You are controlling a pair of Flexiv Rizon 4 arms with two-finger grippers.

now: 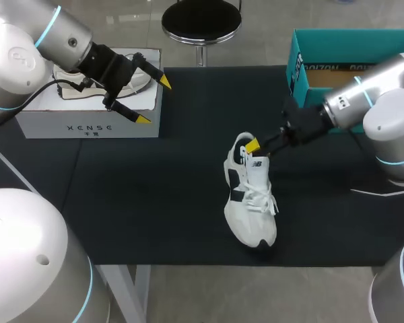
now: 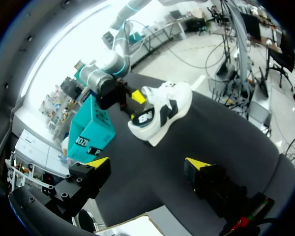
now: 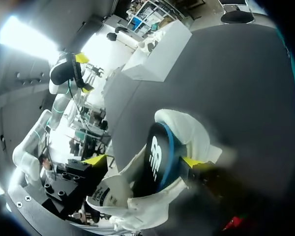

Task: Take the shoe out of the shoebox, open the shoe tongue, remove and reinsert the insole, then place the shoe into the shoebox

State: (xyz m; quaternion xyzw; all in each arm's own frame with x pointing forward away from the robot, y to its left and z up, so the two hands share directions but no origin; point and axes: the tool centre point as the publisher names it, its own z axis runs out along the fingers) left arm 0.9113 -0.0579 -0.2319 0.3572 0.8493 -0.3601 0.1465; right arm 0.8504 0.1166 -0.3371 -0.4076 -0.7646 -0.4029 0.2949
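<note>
A white shoe (image 1: 249, 195) with black patches lies on the black mat, toe toward the front edge. A black insole (image 3: 156, 156) with a blue edge lies inside its heel opening. My right gripper (image 1: 256, 145) is at that opening, open: in the right wrist view (image 3: 143, 161) one yellow fingertip (image 3: 192, 161) sits beside the insole and the other hangs well clear of it. My left gripper (image 1: 153, 101) hovers open and empty at the white shoebox's (image 1: 87, 124) near corner. In the left wrist view (image 2: 147, 163) the shoe (image 2: 169, 101) lies far ahead of it.
The teal shoebox (image 1: 299, 67) stands open at the back right, behind my right arm. The white box at the back left holds another pale shoe (image 1: 131, 81). The mat's front edge runs close under the shoe's toe.
</note>
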